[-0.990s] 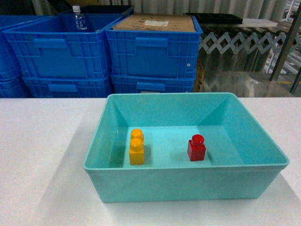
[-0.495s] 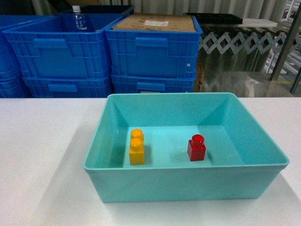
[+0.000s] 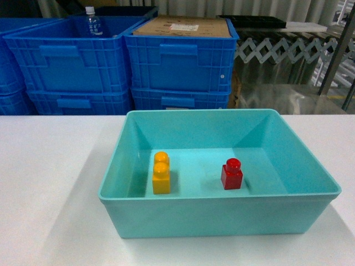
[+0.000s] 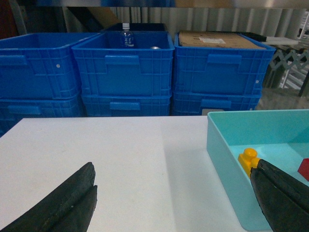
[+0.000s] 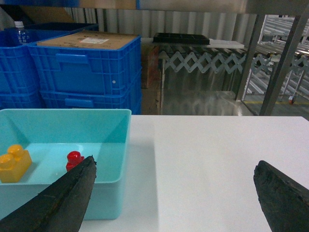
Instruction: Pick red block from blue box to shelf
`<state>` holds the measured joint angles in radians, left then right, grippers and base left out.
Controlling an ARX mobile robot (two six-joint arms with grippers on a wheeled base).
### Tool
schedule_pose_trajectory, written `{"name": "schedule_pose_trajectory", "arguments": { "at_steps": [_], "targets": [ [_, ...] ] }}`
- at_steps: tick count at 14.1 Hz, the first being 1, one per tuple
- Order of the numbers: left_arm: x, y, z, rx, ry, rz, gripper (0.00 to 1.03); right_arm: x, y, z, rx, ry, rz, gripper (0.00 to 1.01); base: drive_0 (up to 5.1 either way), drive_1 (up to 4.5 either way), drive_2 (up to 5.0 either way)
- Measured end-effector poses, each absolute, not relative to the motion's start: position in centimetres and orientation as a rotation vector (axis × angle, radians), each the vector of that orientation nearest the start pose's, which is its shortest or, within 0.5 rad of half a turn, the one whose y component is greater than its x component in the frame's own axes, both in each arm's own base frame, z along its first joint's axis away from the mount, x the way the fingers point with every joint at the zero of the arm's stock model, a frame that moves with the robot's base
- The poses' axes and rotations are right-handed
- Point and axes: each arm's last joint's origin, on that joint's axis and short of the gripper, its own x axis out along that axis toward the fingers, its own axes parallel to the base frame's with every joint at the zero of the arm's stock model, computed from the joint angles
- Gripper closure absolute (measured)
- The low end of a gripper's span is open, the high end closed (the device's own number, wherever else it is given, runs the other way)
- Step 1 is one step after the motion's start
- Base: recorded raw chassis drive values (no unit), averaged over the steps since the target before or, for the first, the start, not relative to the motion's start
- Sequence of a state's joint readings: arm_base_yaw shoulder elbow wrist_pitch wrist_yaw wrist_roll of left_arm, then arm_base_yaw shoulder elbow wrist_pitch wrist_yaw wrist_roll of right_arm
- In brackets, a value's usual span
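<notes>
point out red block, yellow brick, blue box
red block (image 3: 232,177), head view, front face.
yellow brick (image 3: 161,178), head view, front face.
blue box (image 3: 222,216), head view, near outer wall.

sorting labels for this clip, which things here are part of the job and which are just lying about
Part of the job:
red block, standing in the box
blue box on the table
left gripper, open
right gripper, open

Just lying about:
yellow brick, also in the box
blue crates behind the table
bottle in a crate
cardboard on a crate
white table
</notes>
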<state>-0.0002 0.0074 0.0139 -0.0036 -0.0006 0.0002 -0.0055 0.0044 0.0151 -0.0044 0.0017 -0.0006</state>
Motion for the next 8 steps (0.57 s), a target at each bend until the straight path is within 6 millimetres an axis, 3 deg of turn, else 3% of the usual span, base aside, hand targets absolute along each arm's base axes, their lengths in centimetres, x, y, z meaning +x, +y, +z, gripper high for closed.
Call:
{"name": "schedule_pose_trajectory", "arguments": {
  "at_steps": [8],
  "targets": [
    [9.73, 0.00, 16.73, 0.000, -0.003, 0.000, 0.05, 9.70, -0.06, 16.79, 0.000, -0.006, -0.007, 0.03, 0.0, 0.00, 0.0]
  ]
}}
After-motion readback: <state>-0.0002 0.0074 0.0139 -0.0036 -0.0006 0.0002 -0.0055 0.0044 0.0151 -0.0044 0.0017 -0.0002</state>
